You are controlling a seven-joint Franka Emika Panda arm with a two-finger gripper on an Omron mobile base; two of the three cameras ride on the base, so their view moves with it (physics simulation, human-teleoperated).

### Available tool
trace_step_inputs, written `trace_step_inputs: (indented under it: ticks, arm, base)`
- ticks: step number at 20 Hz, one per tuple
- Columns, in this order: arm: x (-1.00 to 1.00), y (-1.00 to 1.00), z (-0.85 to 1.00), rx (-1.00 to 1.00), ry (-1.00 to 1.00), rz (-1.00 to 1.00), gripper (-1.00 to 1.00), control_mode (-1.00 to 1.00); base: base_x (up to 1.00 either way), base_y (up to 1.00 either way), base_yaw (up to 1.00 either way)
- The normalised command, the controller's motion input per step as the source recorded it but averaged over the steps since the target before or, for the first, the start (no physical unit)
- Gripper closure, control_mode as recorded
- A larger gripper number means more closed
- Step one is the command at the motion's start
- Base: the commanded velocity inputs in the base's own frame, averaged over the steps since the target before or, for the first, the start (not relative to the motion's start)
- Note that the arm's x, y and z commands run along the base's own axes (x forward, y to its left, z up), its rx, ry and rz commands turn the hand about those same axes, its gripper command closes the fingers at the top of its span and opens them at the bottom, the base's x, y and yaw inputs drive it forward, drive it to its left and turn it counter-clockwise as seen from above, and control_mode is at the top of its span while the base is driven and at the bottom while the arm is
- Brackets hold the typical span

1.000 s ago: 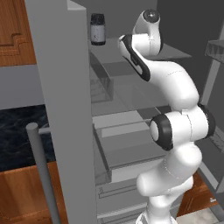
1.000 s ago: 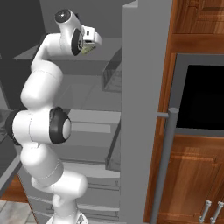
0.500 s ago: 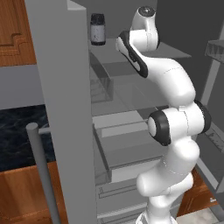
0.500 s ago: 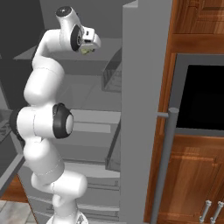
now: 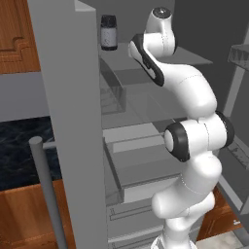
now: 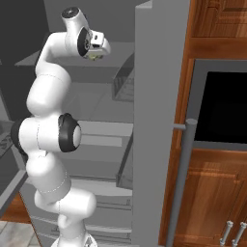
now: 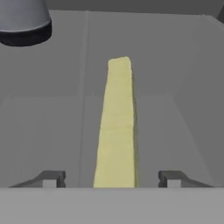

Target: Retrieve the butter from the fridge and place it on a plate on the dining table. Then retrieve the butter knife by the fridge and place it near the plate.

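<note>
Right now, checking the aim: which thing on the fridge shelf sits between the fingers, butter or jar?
The butter: the yellow stick between both fingertips. The dark jar stands off to one side.

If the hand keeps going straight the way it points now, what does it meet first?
The butter: the pale yellow stick lies lengthwise between the fingertips of the hand, with gaps either side. Depth is unclear, but nothing else looks nearer.

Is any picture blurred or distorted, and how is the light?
Hand view: the butter looks stretched by perspective, edges soft, between the tool's tips. Left base view: flat dim light inside the fridge; the jar is sharp.
</note>
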Motion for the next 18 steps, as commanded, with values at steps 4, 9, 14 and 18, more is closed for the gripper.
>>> trace_step_inputs:
  ticks: [4,9,14,18]
  arm:
    - [0.0,-0.04,-0.14,0.0,0.01,0.0,1.0,-1.0]
    - [-0.11,-0.07,0.0,0.0,-0.01,0.0,1.0,-1.0]
    - [-0.88,-0.12,0.0,0.01,-0.08,0.0,1.0,-1.0]
    - [-1.0,0.0,-0.03,0.0,0.0,0.0,1.0,-1.0]
  base:
    - [0.0,0.0,0.0]
    - [0.0,0.0,0.0]
    - [0.0,0.0,0.0]
    - [0.0,0.0,0.0]
